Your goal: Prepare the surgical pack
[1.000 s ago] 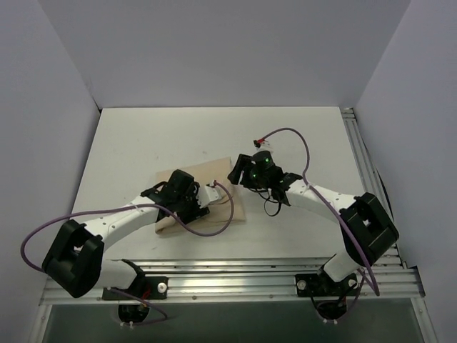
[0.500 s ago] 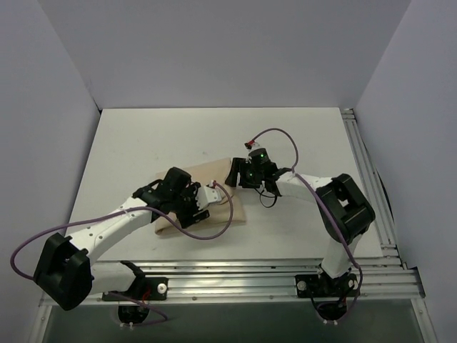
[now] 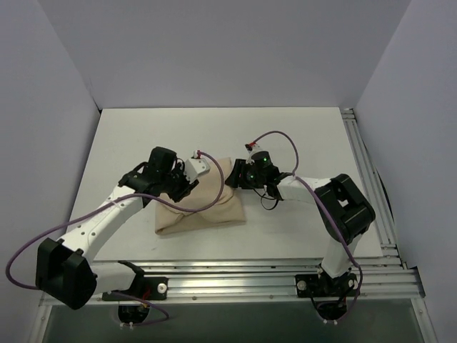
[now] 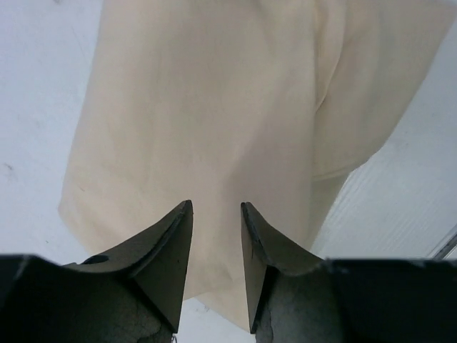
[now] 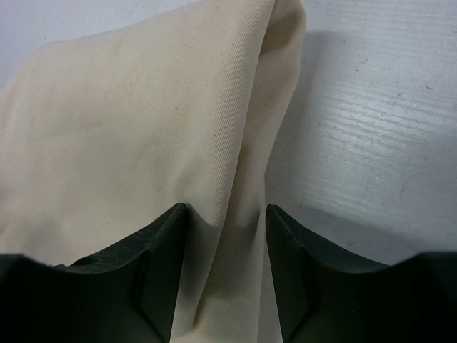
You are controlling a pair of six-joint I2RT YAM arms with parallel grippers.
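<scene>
The right gripper [image 5: 227, 209] is closing on a fold of the tan cloth bundle [image 5: 121, 121]; whether the left gripper [image 4: 216, 204] holds it cannot be told.

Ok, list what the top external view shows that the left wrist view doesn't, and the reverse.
Only the top external view: the left arm and right arm whole, and the right gripper at the far right corner of the tan cloth bundle. Only the left wrist view: the left gripper's dark fingers close up, a narrow gap between them over the cloth. Both: the bundle lying on the white table.
</scene>
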